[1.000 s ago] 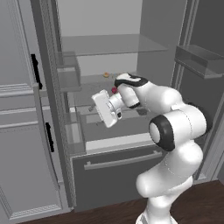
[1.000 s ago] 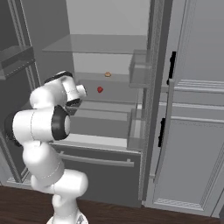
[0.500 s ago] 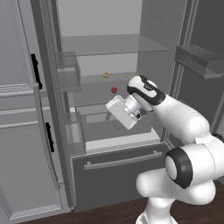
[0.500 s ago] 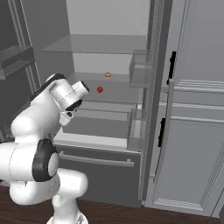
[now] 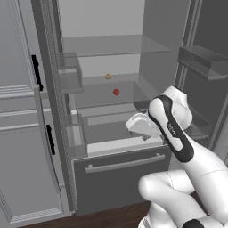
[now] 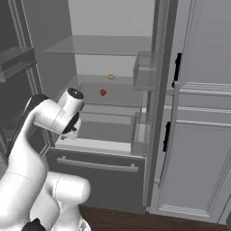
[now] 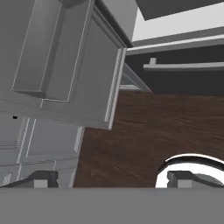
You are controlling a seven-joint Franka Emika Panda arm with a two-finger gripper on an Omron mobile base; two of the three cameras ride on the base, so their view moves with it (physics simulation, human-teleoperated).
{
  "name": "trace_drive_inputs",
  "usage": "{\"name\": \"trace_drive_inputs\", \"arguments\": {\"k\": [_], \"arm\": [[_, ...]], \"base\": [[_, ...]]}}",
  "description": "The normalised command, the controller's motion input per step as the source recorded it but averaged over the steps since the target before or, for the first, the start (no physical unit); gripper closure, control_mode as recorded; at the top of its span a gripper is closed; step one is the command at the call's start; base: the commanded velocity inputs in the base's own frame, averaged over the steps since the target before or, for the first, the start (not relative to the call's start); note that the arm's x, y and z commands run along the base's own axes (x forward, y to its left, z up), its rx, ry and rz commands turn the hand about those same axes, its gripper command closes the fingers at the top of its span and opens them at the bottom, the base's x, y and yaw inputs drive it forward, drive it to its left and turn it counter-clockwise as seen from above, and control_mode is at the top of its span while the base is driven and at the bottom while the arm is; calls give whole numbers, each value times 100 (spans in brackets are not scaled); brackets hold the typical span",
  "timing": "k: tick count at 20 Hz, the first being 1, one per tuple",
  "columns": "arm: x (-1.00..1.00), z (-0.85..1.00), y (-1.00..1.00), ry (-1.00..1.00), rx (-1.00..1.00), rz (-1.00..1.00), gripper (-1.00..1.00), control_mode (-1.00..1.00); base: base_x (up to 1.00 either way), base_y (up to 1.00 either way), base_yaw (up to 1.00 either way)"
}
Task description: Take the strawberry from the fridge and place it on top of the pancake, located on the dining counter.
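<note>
Evidently little is done: the strawberry (image 5: 116,91) sits mid-shelf in the open fridge (image 5: 111,58), while the pincer (image 7: 112,179), apparently released and empty, points floorward.

We see the fridge (image 5: 111,173) standing open, tall and grey, with glass shelves, bins on both doors and a shut bottom drawer with a long bar handle. The strawberry (image 5: 116,91), tiny, bright red and roundish, lies on the middle glass shelf about midway back, with a small tan item behind it; we find it likewise from the right (image 6: 103,92).
</note>
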Motion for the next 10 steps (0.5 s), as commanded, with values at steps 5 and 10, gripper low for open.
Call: {"name": "trace_drive_inputs", "arguments": {"k": [5,10], "arm": [[-100,31,-52,-19,-13,-12,-100,-100],[-91,45,-40,-13,-9,-16,-100,-100]], "base": [[0,0,0],[0,0,0]]}}
